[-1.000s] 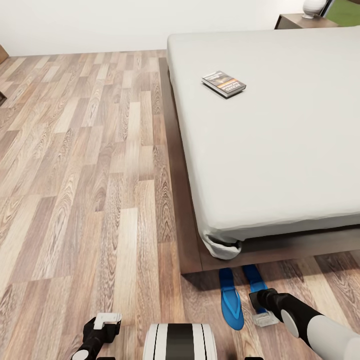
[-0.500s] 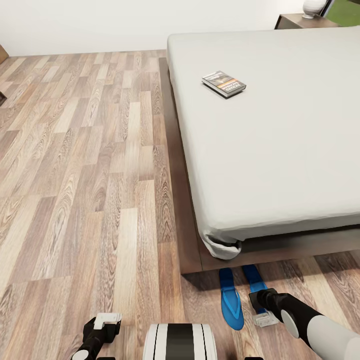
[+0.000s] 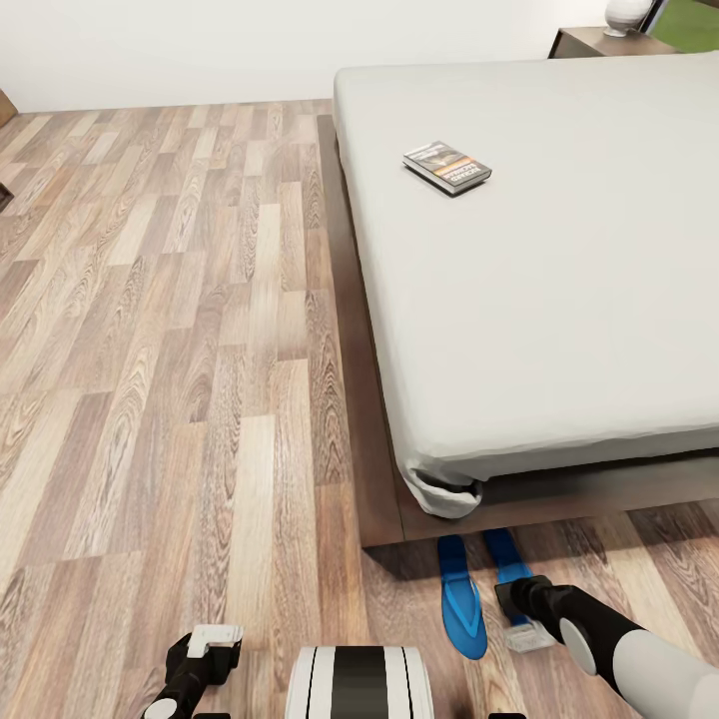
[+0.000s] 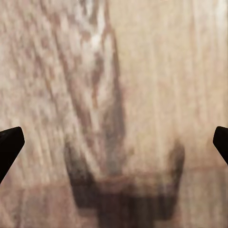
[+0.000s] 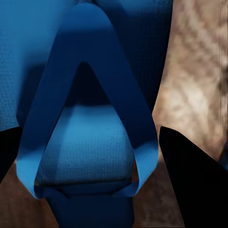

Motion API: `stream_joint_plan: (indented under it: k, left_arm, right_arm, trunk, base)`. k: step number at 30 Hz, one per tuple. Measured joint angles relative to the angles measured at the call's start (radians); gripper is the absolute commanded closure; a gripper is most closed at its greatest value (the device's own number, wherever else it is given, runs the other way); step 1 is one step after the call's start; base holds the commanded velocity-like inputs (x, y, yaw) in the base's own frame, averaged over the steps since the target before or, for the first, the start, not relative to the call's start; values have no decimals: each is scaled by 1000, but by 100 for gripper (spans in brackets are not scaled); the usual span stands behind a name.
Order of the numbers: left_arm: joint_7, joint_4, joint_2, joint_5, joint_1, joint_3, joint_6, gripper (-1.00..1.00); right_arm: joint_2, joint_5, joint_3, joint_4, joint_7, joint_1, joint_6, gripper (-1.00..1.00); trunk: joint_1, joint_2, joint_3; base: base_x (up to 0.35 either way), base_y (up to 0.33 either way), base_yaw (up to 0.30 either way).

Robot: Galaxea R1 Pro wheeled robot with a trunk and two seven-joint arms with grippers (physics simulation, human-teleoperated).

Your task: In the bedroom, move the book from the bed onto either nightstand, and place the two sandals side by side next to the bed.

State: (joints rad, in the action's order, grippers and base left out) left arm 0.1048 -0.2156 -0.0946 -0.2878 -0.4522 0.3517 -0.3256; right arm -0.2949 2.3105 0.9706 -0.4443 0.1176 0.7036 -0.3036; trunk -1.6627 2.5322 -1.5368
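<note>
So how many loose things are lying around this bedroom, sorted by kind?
Blue sandals: 2, the left sandal and the right sandal, on the floor at the bed's foot.
Book: 1, on the bed.
Total: 3.

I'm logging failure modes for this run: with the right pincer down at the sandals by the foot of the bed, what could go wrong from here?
1. The right pincer straddles the sandal's thong strap; gripping only the strap could let the sandal dangle or slip.
2. The two sandals lie close together, partly under the bed frame, so moving one may nudge the other.
3. The book lies well in from the mattress edge, perhaps an awkward reach.
</note>
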Motion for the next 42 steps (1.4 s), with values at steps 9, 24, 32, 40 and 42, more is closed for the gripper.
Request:
stream_joint_plan:
  k: [9, 24, 32, 40, 42]
  left_arm:
    - [-1, 1, 0, 0, 0, 0, 1, -100]
    - [-1, 0, 1, 0, 0, 0, 1, -100]
    - [0, 0, 3, 0, 0, 0, 2, -100]
    - [0, -1, 5, 0, 0, 0, 2, -100]
    - [0, -1, 5, 0, 0, 0, 2, -100]
  right_arm:
    - [-4, -2, 1, -24, 4, -1, 1, 100]
    - [-7, -2, 1, -24, -2, -1, 2, 100]
    - [-8, -2, 1, -25, -6, -1, 3, 100]
    - [-9, -2, 1, -23, -8, -1, 3, 100]
    - [-9, -2, 1, -23, -8, -1, 3, 100]
  trunk:
    - [0, 0, 0]
    - [0, 0, 0]
    - [1, 0, 8]
    - [1, 0, 8]
    - [1, 0, 8]
  base:
    - [0, 0, 0]
    - [0, 0, 0]
    - [0, 0, 0]
    - [0, 0, 0]
    - [0, 0, 0]
